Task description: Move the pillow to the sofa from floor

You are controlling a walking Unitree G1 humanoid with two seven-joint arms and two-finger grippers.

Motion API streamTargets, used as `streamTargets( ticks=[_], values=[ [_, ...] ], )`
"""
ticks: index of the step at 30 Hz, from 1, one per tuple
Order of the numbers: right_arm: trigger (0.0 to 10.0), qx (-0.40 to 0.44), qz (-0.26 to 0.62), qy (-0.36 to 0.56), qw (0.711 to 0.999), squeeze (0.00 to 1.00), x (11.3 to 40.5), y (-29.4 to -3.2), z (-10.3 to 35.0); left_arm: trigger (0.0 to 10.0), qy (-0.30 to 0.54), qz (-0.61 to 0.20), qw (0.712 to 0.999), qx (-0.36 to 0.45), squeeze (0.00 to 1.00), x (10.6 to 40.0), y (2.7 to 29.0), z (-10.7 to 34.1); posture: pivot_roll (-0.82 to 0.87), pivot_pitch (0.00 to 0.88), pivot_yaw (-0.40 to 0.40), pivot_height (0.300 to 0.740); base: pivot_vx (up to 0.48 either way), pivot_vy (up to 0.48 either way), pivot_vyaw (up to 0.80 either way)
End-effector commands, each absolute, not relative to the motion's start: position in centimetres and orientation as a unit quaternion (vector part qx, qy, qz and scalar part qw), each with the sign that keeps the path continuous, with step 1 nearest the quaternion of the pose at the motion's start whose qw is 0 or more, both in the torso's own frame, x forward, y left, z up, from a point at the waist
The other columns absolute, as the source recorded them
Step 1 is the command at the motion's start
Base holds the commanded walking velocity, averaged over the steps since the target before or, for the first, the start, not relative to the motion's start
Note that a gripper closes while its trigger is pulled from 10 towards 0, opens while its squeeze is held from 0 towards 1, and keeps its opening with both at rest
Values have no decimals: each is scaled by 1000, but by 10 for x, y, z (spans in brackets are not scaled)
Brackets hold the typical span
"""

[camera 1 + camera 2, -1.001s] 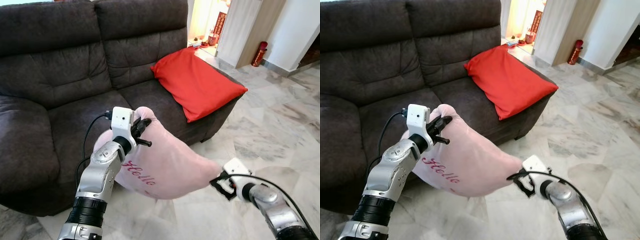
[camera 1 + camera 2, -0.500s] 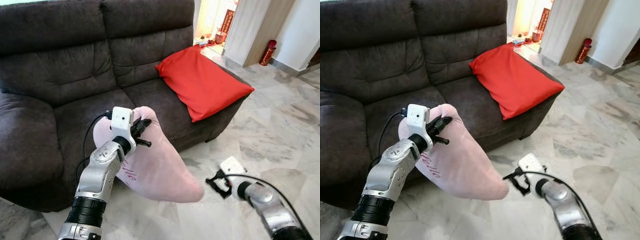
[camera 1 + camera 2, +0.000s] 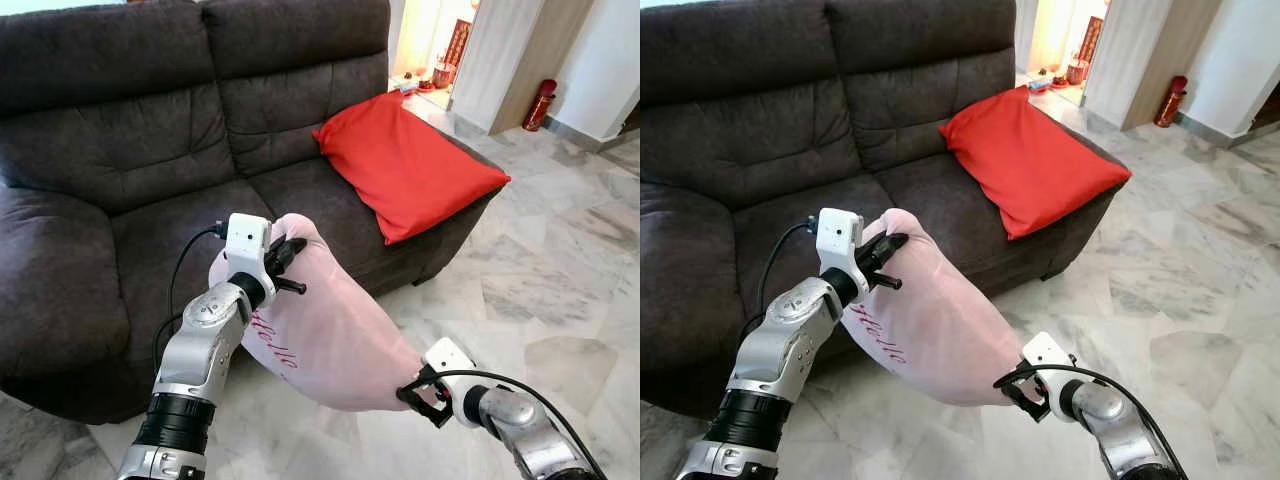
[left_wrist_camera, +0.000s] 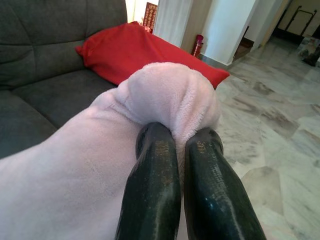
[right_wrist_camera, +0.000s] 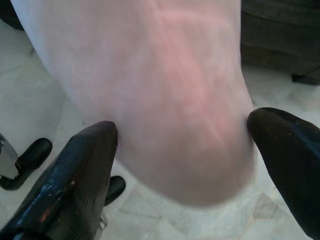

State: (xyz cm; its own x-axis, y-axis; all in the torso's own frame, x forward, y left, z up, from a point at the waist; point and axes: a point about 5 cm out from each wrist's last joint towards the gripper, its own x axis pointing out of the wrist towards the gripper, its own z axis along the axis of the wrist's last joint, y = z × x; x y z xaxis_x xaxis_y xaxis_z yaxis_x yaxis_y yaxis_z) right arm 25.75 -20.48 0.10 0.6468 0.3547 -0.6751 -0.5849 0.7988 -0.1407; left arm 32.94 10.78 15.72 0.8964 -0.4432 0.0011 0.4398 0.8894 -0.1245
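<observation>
Pillow (image 3: 330, 330) hangs off the floor between your two arms, just in front of the sofa (image 3: 110, 190) seat. Your left end effector (image 3: 285, 262) pinches its upper corner tight. Your right end effector (image 3: 420, 395), which half a second ago hung apart from the pillow, has come back to the lower corner, fingers (image 5: 75, 175) spread around it but not yet clamped. Ahead of the left end effector, beside the red cushion (image 3: 410, 165), the seat is free; close the right before lifting.

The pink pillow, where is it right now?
In the left eye view the pink pillow hangs in front of the dark sofa, its top corner pinched by the left hand, its lower end between the right hand's fingers.
</observation>
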Motion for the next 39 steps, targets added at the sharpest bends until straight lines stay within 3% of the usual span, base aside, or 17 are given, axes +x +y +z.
streamTargets(
  ticks=[1,23,33,36,39],
  values=[
    [10000,-173,240,319,901,0,263,-209,3,10000,-41,-245,967,-66,0,333,102,185,64,0,-26,740,0,0,0],
    [10000,-137,252,341,895,0,250,-203,-17,10000,-42,-254,963,-75,0,334,101,189,68,0,-19,740,0,0,0],
    [10000,-139,271,352,885,0,246,-197,-24,10000,-53,-290,947,-128,0,331,98,201,85,0,-23,740,0,0,0],
    [10000,-146,265,349,887,0,247,-197,-24,10000,-54,-305,942,-128,0,329,96,203,87,0,-23,740,0,0,0],
    [10000,-164,202,309,915,0,261,-206,-13,10000,-47,-318,939,-119,0,326,94,200,85,0,-18,740,0,0,0]
  ],
)
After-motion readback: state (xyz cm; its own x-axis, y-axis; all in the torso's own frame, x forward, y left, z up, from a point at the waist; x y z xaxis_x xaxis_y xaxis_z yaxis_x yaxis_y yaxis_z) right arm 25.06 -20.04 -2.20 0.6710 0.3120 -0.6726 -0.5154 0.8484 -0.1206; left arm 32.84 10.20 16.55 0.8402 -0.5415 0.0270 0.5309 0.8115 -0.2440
